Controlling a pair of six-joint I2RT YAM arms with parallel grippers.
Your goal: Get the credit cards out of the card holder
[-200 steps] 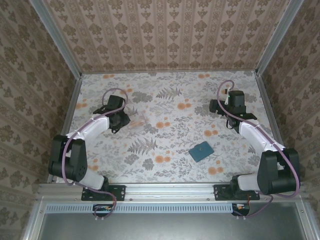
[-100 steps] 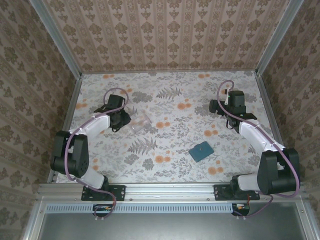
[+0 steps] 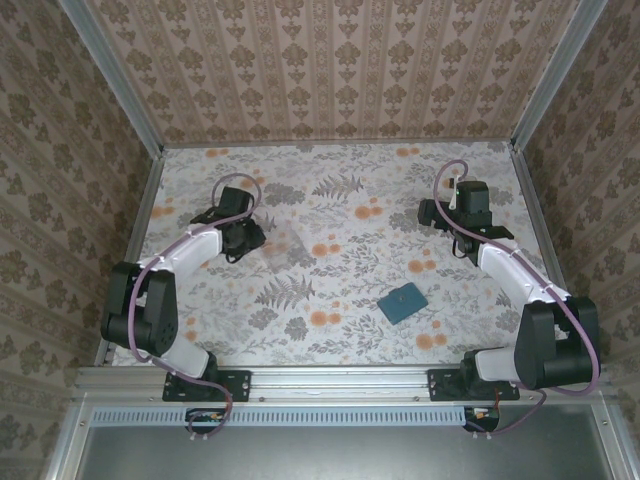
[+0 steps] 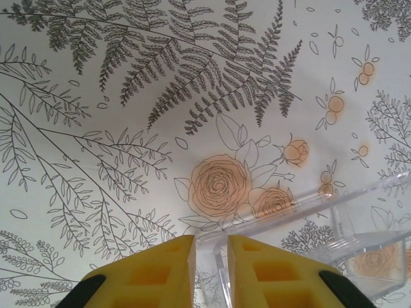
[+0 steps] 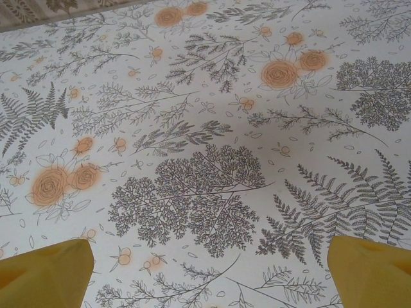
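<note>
The card holder, a flat teal-blue wallet, lies on the flowered table right of centre, toward the near edge. The credit cards are hidden from view. My left gripper is at the table's left. It is shut on the thin wall of a clear plastic container, far from the card holder. In the left wrist view that clear wall stands pinched in my left gripper, between its yellow fingers. My right gripper hovers open over bare tablecloth at the far right. Nothing lies between the fingers of my right gripper.
Patterned walls close the table in at the back and on both sides. The clear container extends right of my left fingers. The metal rail with both arm bases runs along the near edge.
My left arm has shifted slightly right, carrying the clear container with it. The right arm and the card holder have not moved.
</note>
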